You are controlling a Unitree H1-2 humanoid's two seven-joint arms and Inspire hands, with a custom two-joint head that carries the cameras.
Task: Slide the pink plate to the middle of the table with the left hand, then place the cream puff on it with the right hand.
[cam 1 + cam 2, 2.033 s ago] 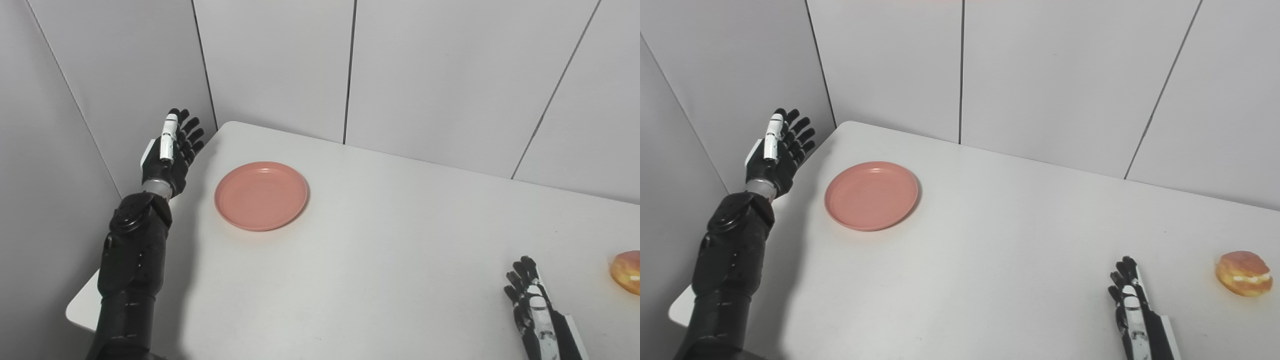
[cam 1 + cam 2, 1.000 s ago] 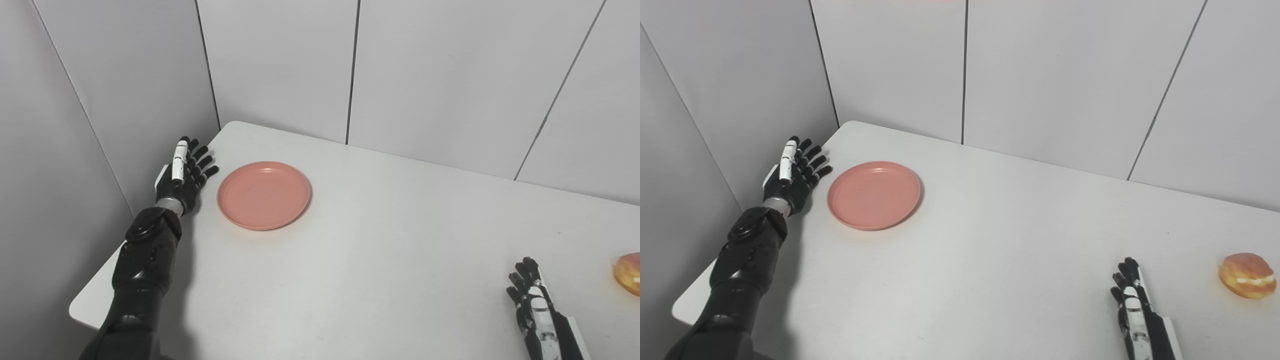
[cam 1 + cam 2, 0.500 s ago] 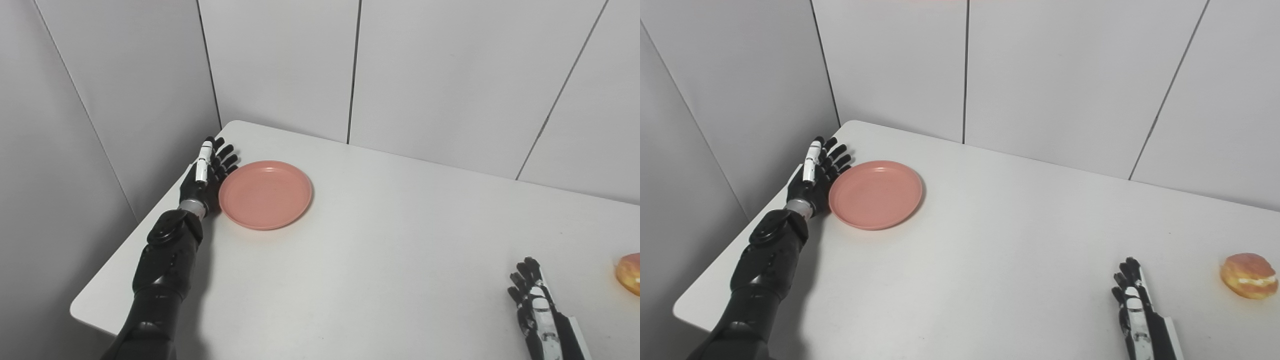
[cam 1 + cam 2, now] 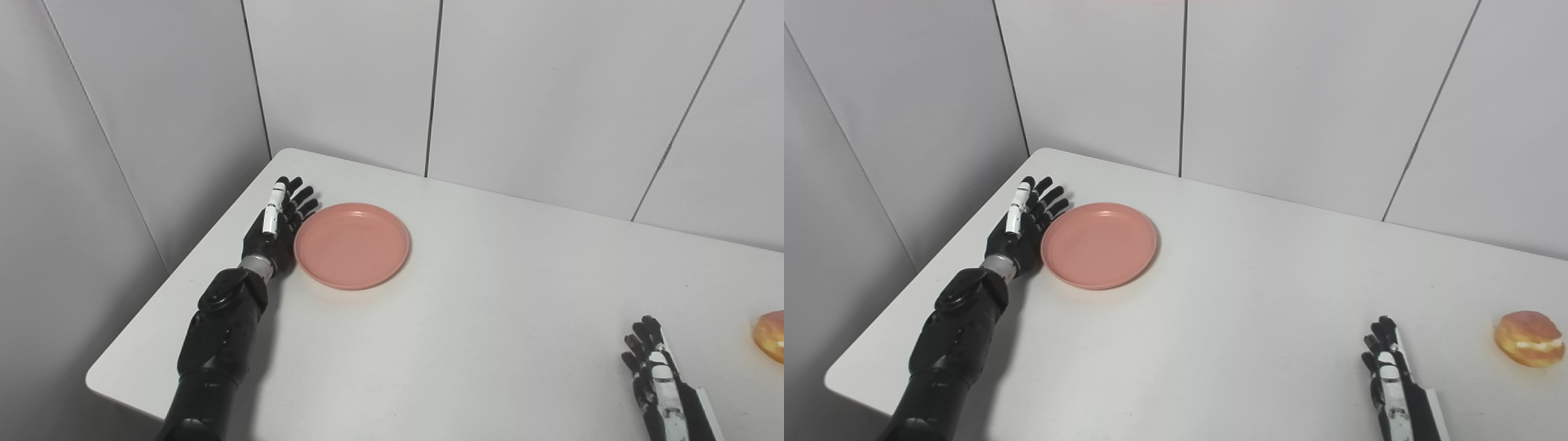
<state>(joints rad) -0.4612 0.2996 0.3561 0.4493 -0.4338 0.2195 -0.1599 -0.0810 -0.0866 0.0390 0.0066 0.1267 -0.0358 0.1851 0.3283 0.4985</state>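
Note:
The round pink plate point(image 4: 351, 245) lies empty on the white table point(image 4: 465, 343), left of the middle. My left hand point(image 4: 274, 228) stands edge-on on the table, open with fingers straight, its palm against the plate's left rim. The cream puff point(image 4: 1529, 337), golden with a white filling line, sits near the table's right edge; the left eye view shows only a slice of this cream puff point(image 4: 772, 335). My right hand point(image 4: 1387, 376) rests open at the bottom right, fingers straight, a short way left of the puff and holding nothing.
Grey wall panels point(image 4: 343, 79) close in the table at the back and along the left side. The table's near left corner point(image 4: 98, 383) is rounded and drops off beside my left forearm point(image 4: 220, 331).
My left hand came down from beside the wall onto the table, met the plate's left rim, and pushed the plate a little to the right. The right hand stayed still.

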